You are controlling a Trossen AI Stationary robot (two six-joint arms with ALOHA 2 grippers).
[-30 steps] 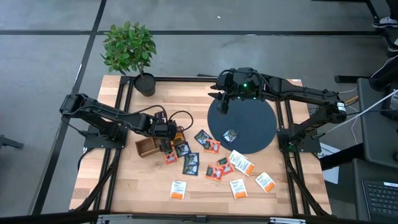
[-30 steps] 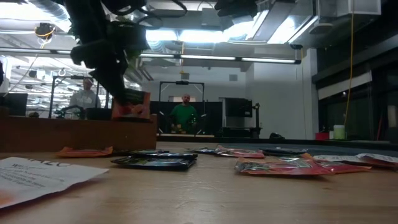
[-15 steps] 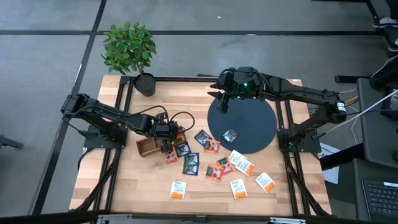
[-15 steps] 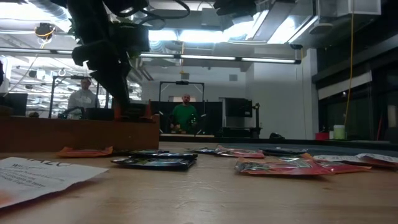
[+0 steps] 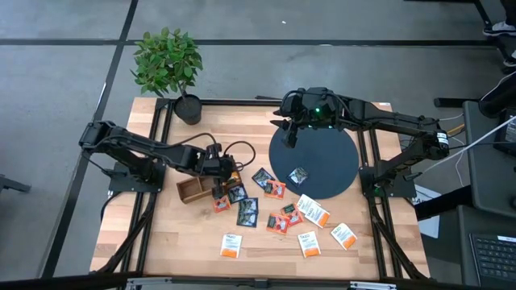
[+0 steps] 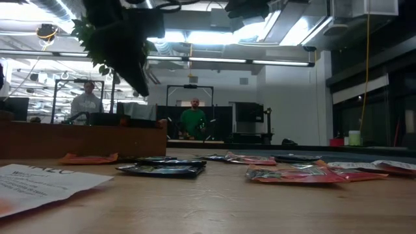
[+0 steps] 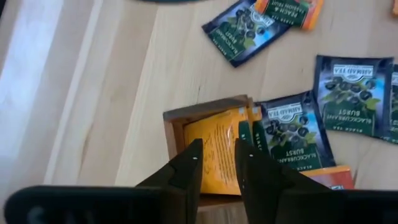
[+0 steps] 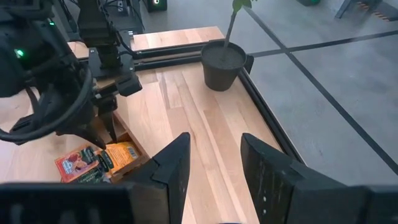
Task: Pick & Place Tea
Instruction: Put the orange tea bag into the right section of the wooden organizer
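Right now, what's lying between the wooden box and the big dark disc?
In the high view, two sachets, a dark sachet and a red-orange sachet, lie between the wooden box and the dark disc.

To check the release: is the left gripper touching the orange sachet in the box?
Apart. The left wrist view shows the left gripper open above the orange sachet.

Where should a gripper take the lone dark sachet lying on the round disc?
Probably from straight above, jaws astride one free edge or corner of the dark sachet: it lies flat and alone on the disc, all sides clear, so only its thin rim offers purchase.
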